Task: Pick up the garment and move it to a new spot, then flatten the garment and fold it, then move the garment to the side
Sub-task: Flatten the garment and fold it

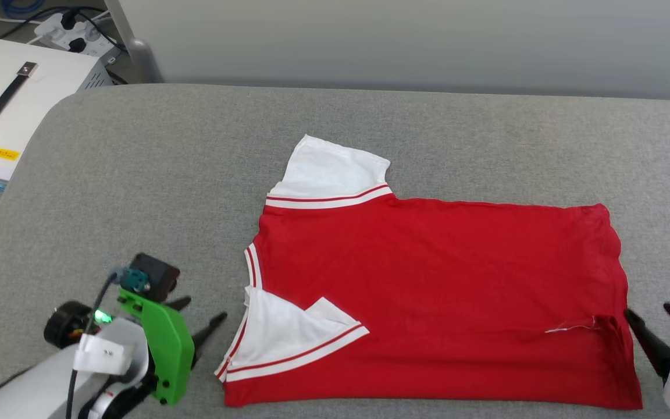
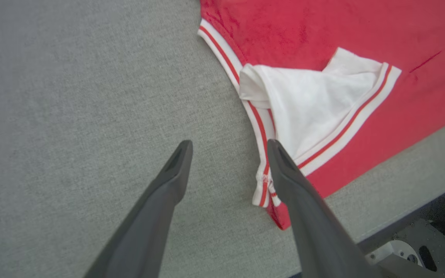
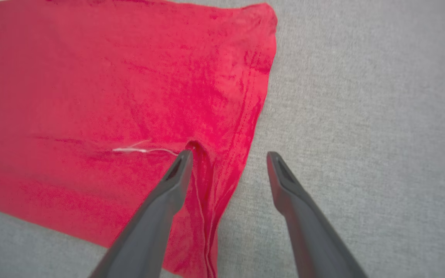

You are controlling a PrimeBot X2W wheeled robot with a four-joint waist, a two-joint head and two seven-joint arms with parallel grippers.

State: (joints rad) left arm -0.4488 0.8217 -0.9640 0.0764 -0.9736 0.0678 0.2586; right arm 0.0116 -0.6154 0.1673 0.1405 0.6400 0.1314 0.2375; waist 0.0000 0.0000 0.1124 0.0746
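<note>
Checking garment: found flat by near edge of grey table, near sleeve tucked over red body | left gripper: spread, empty, beside collar | right gripper: spread, empty, straddling puckered hem corner | risk judged: pinching one layer at pucker likely to pull cloth askew.

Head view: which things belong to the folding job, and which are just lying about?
Job: red shirt, left gripper, right gripper, grey padded table.
Lying about: white box with black handle, power strip.
</note>
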